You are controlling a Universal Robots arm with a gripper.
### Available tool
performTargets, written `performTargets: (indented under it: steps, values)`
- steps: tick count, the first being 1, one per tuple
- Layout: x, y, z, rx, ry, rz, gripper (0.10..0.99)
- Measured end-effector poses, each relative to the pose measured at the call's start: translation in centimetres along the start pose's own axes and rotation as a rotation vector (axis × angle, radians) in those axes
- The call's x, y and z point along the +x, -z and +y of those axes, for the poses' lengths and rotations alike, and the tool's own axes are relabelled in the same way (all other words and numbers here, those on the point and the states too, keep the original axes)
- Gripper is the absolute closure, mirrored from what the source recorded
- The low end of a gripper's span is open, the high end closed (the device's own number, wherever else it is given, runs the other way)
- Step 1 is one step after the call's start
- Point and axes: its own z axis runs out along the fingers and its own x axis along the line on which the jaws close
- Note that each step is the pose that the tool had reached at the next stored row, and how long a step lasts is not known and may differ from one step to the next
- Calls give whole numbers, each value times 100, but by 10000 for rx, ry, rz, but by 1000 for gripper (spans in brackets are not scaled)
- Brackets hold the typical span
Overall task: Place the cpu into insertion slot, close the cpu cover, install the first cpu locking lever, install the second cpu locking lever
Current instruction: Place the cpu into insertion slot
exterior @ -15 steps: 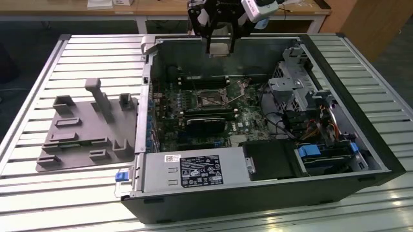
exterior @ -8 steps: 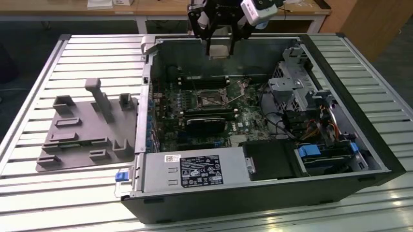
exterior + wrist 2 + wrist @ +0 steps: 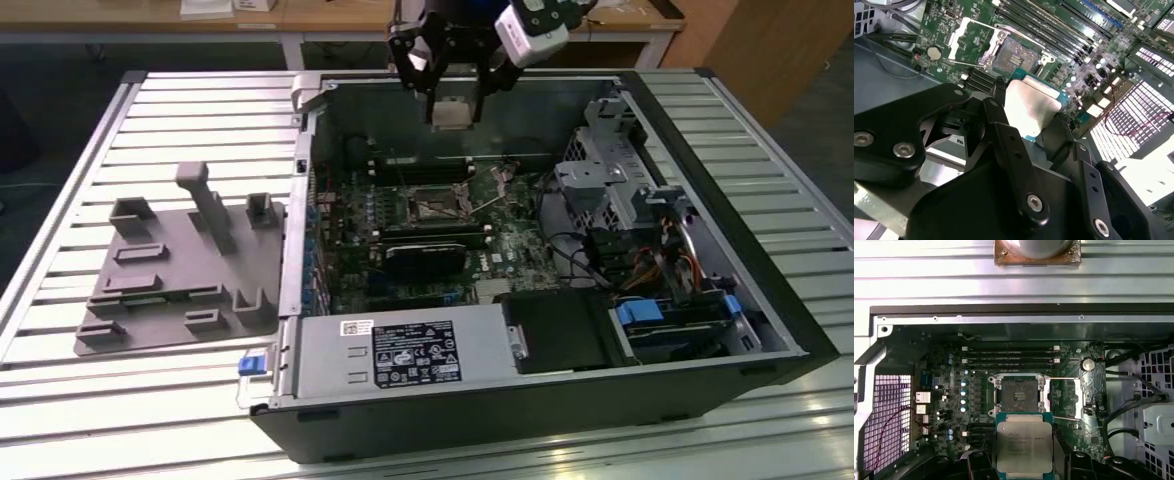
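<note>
Silver-topped chip [image 3: 1024,445], clamped in the gripper [image 3: 451,108] at the exterior view's top centre, hangs above the open socket [image 3: 435,205] lower in frame.

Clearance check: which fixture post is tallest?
The capped middle post; the stub nearer the case and the block on the exterior view's left stand lower.

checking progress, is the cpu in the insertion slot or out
Out. The hand holds the cpu in the air; the insertion slot lies bare, contacts showing.
</note>
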Motion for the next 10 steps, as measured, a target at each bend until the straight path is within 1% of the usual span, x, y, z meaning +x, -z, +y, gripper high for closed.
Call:
performTargets:
  steps: [10]
  values:
    - [-3,-175,-12,0,0,0,549]
